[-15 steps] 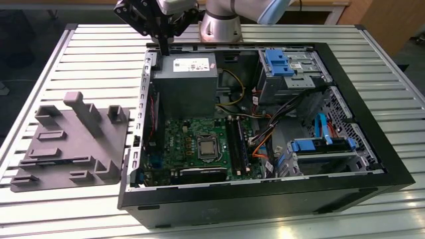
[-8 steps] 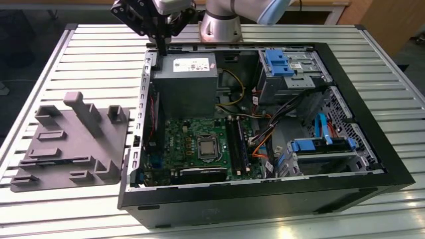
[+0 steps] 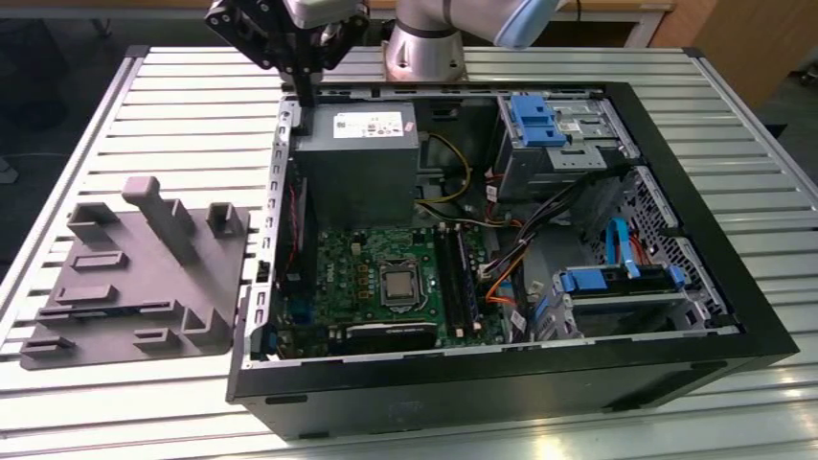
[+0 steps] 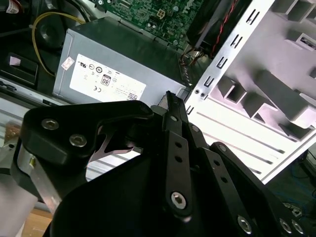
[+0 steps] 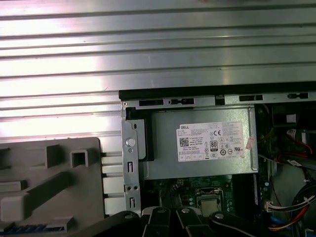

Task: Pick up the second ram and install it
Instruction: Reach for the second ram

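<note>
Risks, nearest first. The cable bundle (image 3: 505,278) hangs just beside the black RAM slots (image 3: 458,273) on the motherboard (image 3: 371,278), so a stick coming in tilted could snag wires or seat crooked. My read is that the second ram (image 5: 29,228) is the bluish strip lying in the grey fixture (image 3: 128,278) outside the case, well apart from the gripper (image 3: 306,101). A thin board pinched off-centre could skew or slip. The gripper hovers at the far corner, over the case rim (image 3: 284,125) beside the power supply (image 3: 355,158), jaws drawn narrow with nothing I can see between them. A low sweep would clip that sheet metal. Hard to make out: whether any slot is filled, and the latch positions. The strip is cut off at the first wrist view's edge, and in the exterior view I can't pick it out.
</note>
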`<control>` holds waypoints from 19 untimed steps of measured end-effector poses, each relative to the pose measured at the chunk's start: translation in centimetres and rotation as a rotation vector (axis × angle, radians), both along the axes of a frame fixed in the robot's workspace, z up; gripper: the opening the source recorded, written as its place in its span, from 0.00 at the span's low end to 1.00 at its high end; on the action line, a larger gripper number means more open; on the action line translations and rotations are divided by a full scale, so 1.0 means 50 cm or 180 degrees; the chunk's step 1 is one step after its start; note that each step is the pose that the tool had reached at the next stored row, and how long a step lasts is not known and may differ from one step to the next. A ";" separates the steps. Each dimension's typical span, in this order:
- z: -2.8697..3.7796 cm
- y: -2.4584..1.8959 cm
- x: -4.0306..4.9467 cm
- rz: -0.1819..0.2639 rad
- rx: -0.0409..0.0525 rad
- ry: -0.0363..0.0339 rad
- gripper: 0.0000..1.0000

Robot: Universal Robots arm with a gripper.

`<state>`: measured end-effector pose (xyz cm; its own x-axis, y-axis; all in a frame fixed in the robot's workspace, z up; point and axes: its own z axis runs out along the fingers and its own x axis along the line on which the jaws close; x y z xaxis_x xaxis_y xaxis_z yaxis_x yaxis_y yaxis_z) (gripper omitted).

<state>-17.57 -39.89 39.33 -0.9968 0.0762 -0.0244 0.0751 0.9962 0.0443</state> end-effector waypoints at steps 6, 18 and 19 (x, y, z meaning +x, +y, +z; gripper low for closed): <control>0.000 0.0000 -0.008 0.0000 0.0000 0.0000 0.11; 0.000 0.0000 -0.024 0.0000 0.0000 0.0000 0.11; 0.000 0.0000 -0.026 0.0000 0.0000 0.0000 0.11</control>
